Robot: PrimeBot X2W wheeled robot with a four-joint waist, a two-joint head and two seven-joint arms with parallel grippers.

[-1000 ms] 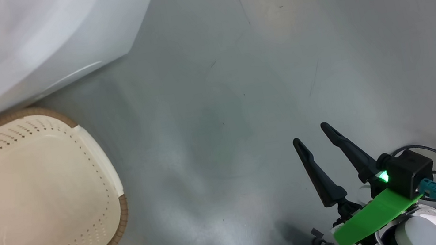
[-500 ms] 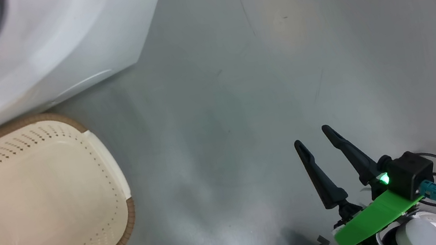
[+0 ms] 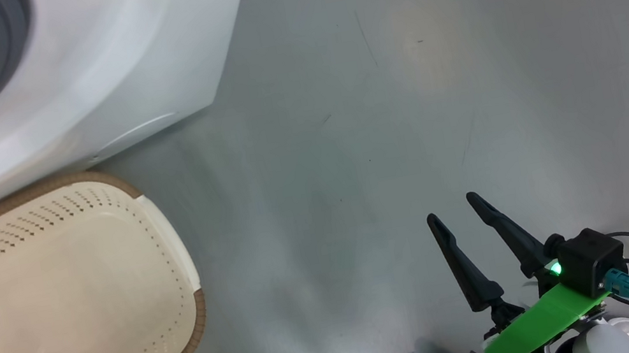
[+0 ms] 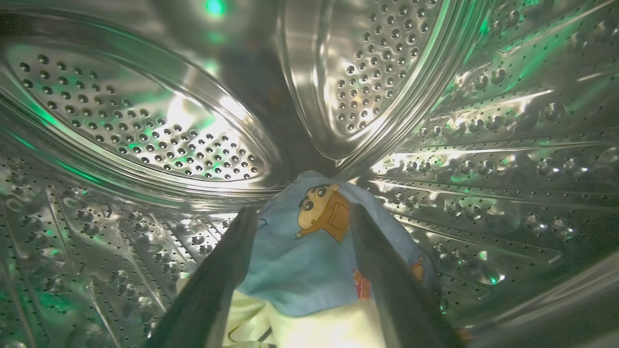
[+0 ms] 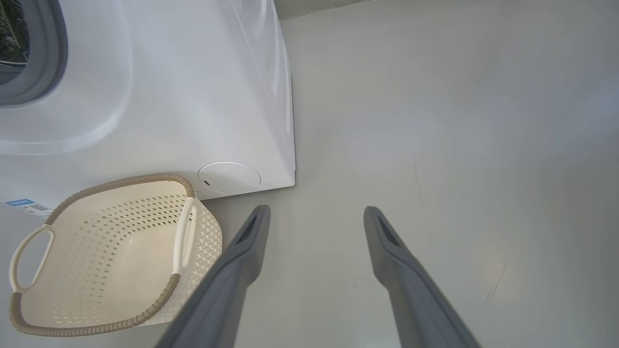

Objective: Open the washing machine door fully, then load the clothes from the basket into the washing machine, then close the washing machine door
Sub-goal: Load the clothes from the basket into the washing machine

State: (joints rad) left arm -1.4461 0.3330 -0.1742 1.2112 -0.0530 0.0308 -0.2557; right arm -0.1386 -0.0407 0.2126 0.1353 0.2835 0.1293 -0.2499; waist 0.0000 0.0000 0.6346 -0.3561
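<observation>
At the left, the basket (image 3: 37, 216) stands empty against the washing machine (image 3: 78, 82). Inside its drum (image 4: 145, 145) the left pincer (image 4: 303, 209) is spread wide, the clothes (image 4: 290, 270) lying loose between its fingers. Rightward, the right pincer (image 3: 451, 207) hangs open above the floor (image 3: 345, 132), likely parked clear.

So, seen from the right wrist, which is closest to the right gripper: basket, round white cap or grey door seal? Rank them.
1. basket, just left of the right gripper.
2. round white cap, low on the washing machine.
3. grey door seal, far top left.
</observation>
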